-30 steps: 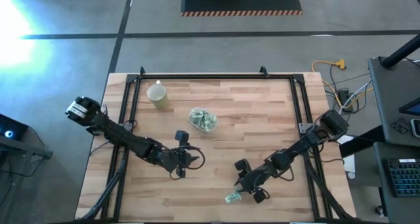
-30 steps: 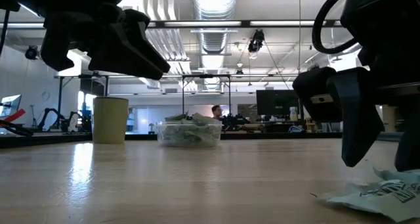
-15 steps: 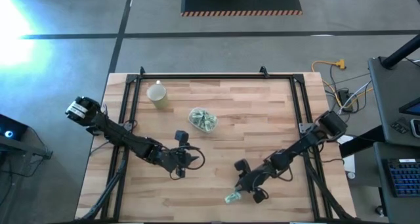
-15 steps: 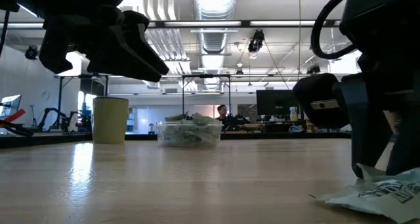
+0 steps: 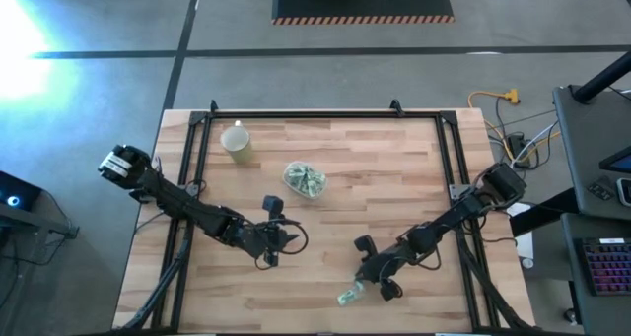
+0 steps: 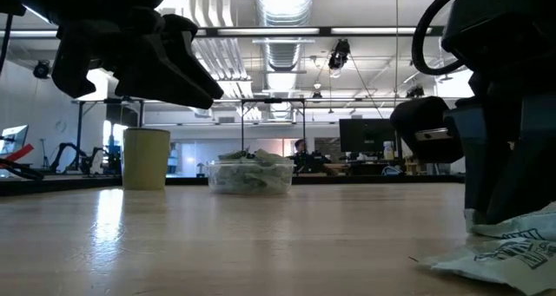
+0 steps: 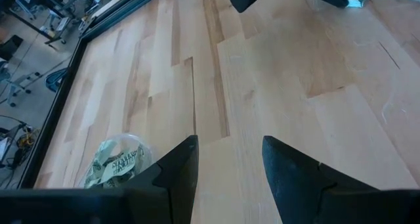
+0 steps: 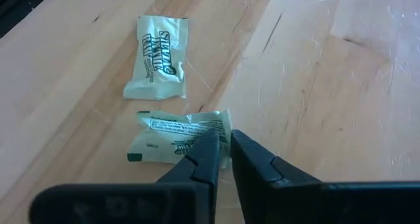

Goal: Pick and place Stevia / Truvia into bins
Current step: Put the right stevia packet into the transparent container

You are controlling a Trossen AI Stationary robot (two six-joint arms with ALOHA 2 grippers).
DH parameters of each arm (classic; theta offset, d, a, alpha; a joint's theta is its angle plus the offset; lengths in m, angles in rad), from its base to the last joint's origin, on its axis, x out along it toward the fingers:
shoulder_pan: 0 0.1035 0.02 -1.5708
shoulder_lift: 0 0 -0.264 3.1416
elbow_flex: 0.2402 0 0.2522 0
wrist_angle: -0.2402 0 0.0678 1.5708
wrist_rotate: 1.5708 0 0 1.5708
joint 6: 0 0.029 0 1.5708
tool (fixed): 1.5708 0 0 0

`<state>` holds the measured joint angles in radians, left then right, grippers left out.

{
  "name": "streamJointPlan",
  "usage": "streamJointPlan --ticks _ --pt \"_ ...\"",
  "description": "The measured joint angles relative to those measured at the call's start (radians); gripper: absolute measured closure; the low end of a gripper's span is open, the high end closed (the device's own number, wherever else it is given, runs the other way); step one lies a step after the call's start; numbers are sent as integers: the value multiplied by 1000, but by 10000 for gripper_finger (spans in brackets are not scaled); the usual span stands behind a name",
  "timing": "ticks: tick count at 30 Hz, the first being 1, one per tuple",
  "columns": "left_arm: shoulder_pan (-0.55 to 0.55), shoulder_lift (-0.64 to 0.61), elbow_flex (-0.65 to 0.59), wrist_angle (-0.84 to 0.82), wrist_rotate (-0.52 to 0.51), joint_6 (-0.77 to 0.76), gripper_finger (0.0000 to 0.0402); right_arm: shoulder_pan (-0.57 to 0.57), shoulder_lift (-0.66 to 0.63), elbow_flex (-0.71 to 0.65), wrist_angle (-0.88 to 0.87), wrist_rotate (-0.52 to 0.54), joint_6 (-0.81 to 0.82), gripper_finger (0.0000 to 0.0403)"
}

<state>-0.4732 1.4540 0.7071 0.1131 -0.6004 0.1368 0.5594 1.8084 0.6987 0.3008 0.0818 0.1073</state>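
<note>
nipping the near edge of a crumpled pale green-and-white paper sachet, the right pincer is almost closed by the bench's front edge; the sachet's long axis runs crosswise to the fingers, and the clear plastic tub sits well apart toward the back-left.

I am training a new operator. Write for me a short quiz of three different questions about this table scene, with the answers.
1. True or false: the right gripper pinches a sachet at its edge.
2. How many sachets lie loose near it? A) two B) five
3. Fill in: the clear tub of sachets stands beside the pale yellow ____.

Key: 1 true. 2 A; the second sachet lies apart, untouched. 3 cup. The left gripper waits open above bare wood.
</note>
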Motion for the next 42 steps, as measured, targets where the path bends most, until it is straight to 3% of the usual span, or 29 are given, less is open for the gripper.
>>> streamJointPlan --ticks 5,12,28,34,42 --pt "0 0 0 0 0 0 249 0 0 0 -3 9 -28 392" --pt "0 0 0 0 0 0 249 -2 -25 -4 -24 117 -92 394" --pt "0 0 0 -1 0 0 249 -44 -245 -3 -14 630 -375 394" --pt "0 0 0 -4 -1 1 249 -211 -287 -2 30 583 -429 394" --pt "0 0 0 -27 -1 1 249 -489 -288 -2 175 294 -437 394"
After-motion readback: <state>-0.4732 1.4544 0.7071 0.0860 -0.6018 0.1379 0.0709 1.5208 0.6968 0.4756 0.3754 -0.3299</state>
